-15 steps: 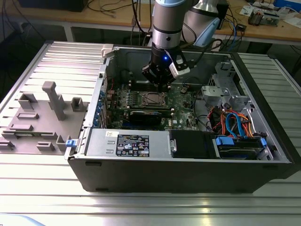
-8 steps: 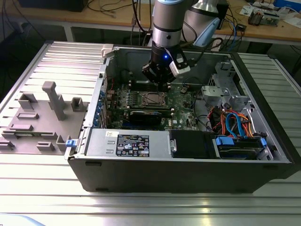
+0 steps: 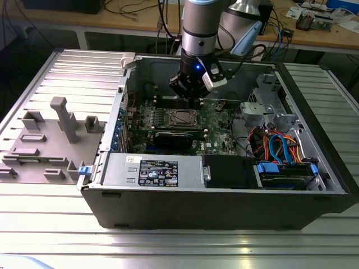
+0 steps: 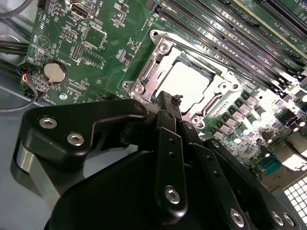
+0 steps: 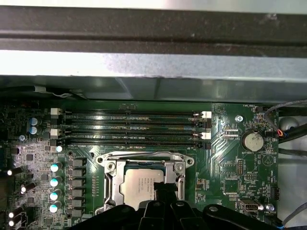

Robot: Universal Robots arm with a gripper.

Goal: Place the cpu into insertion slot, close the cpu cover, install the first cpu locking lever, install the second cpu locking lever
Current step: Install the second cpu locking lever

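The gripper [image 4: 168,103] hangs right over the socket, its black fingers [image 4: 165,143] drawn together to a narrow tip with nothing between them that I can make out, so it looks closed and empty, poised just above the near edge of the chip. And there is the cpu [image 4: 192,86], pale and silvery, lying flat inside the insertion slot [image 4: 144,79]; in the first wrist view the same cpu [image 5: 139,184] sits square within the silver frame, so the first step reads as done. The cpu cover [image 5: 141,160] appears to be down around the chip, its window framing the pale face, though whether it is fully seated is hard to judge from here. The locking levers I cannot pick out with any confidence, thin metal against shiny metal, so that stage stays an open question. Beyond the socket run the long dark memory slots [image 5: 129,127] and a round coin battery [image 5: 252,141] on the green motherboard [image 4: 91,52]. In the exterior view the arm [image 3: 199,22] reaches down into the open computer case [image 3: 224,207], and the gripper's body hides the near part of the socket in both wrist views.
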